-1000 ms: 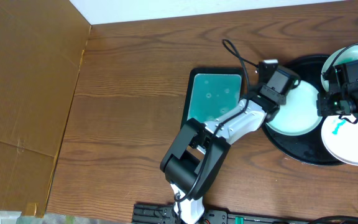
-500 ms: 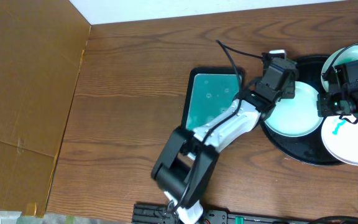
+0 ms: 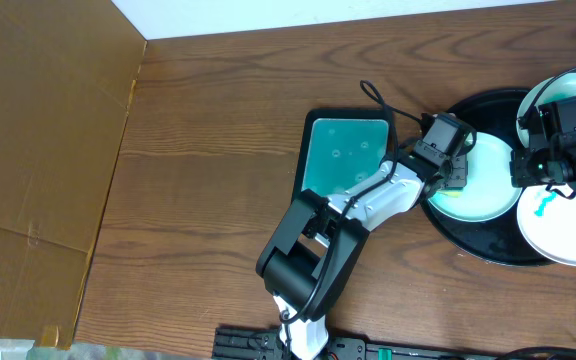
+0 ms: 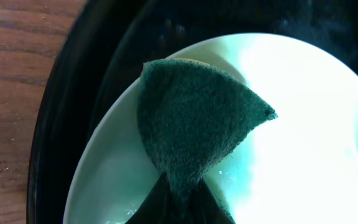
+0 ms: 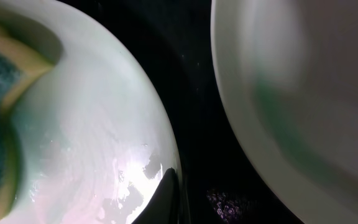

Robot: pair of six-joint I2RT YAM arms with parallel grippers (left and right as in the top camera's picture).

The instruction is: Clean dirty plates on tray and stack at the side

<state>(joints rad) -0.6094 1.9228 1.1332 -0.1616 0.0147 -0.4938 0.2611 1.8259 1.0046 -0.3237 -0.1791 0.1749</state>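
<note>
Sponge (image 4: 197,124) clenched in the left fingers (image 4: 146,210) rests on a white plate (image 4: 303,143) in the black tray (image 4: 61,124), while the right fingers (image 5: 168,196) sit pinched on that plate's rim.

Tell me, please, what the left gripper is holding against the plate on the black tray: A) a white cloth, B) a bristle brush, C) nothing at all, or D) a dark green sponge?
D: the left wrist view shows a dark green sponge pinched in the left gripper and lying on the white plate.
</note>
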